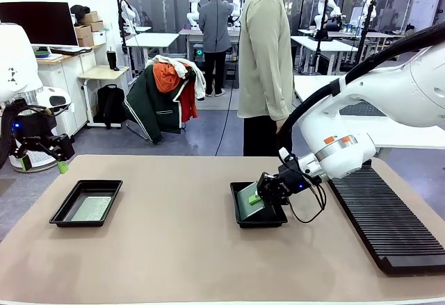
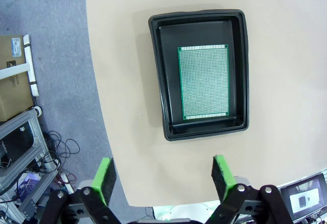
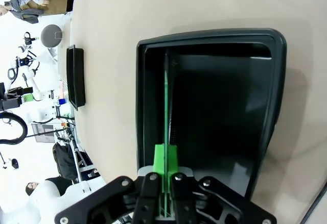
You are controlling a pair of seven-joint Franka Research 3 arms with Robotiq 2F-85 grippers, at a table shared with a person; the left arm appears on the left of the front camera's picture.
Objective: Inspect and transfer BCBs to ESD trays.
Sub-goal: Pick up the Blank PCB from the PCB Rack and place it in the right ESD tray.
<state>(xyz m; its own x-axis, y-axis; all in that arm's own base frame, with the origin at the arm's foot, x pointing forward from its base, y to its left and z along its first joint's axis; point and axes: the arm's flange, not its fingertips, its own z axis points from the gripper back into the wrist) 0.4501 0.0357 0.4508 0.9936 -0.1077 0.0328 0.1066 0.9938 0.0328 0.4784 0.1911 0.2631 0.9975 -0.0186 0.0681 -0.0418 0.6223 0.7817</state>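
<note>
Your right gripper (image 1: pixel 256 196) pinches a BCB (image 1: pixel 249 199) tilted over the near tray (image 1: pixel 259 218) — edge-on in its wrist view — while the left gripper (image 2: pixel 162 177), jaws spread, hangs over another board (image 2: pixel 204 82) flat in the far tray (image 2: pixel 162 104).

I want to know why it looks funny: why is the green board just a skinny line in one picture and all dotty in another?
Right wrist view: the right gripper pinches its BCB edge-on over the dark tray, so only a thin line shows. Left wrist view: the camera looks straight down, so the other BCB shows sharp dots. Front view: the held board is small and tilted.
</note>
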